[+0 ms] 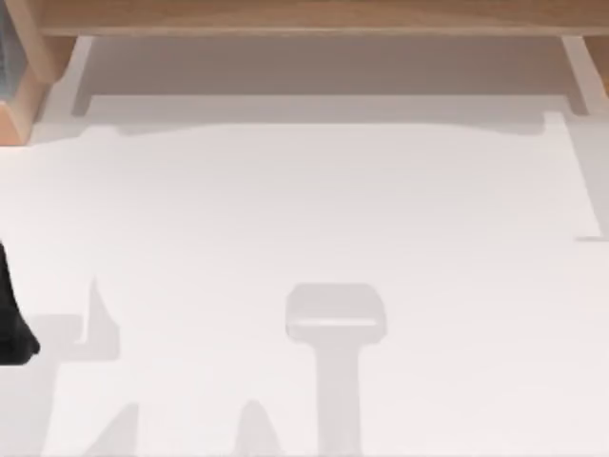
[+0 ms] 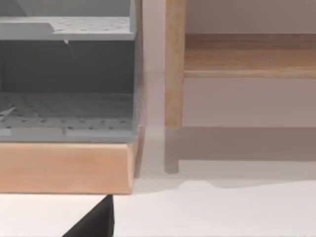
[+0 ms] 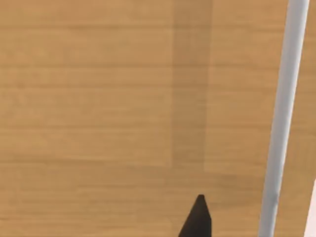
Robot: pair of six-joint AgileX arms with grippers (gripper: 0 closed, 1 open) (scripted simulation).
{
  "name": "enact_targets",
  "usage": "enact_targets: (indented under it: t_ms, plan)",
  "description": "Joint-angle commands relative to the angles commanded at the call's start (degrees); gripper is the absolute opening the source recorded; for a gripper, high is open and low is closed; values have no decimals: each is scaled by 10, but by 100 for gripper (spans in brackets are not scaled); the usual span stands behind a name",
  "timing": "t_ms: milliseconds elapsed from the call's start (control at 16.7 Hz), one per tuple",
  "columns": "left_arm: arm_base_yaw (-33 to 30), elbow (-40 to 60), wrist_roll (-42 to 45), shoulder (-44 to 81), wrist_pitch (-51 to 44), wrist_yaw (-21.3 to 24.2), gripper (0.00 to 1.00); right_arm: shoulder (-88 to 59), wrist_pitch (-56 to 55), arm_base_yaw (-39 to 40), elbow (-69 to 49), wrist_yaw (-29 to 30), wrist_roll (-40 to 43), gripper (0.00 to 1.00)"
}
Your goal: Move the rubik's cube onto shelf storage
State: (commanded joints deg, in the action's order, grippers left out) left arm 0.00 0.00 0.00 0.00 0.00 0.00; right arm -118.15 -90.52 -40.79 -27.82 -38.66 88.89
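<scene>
Looking down from the top view, the white table (image 1: 314, 209) lies bare in the middle, with the shelf storage (image 1: 314, 14) spanning its 12 o'clock edge and a dark bit of my left arm (image 1: 11, 324) at 9 o'clock. Whether either gripper's jaws are apart or together, I cannot tell. The left wrist view shows a shelf post (image 2: 174, 64) beside a grey rack (image 2: 69, 79) on a wooden base (image 2: 64, 168). The right wrist view has one dark fingertip (image 3: 197, 219) over light-brown wooden board (image 3: 98, 98). Where the rubik's cube sits, I cannot tell.
</scene>
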Motion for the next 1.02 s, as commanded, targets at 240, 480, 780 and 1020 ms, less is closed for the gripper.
enact_targets:
  t_ms: [240,480,780,1020]
  plan:
    - [0,0,0,0,0,0,100,0,0,0,0,0,0,100]
    - [0,0,0,0,0,0,100,0,0,0,0,0,0,100]
    - [0,0,0,0,0,0,100,1,-2,-1,1,-1,0,100]
    - [0,0,0,0,0,0,100,9,-23,-24,31,-25,0,100]
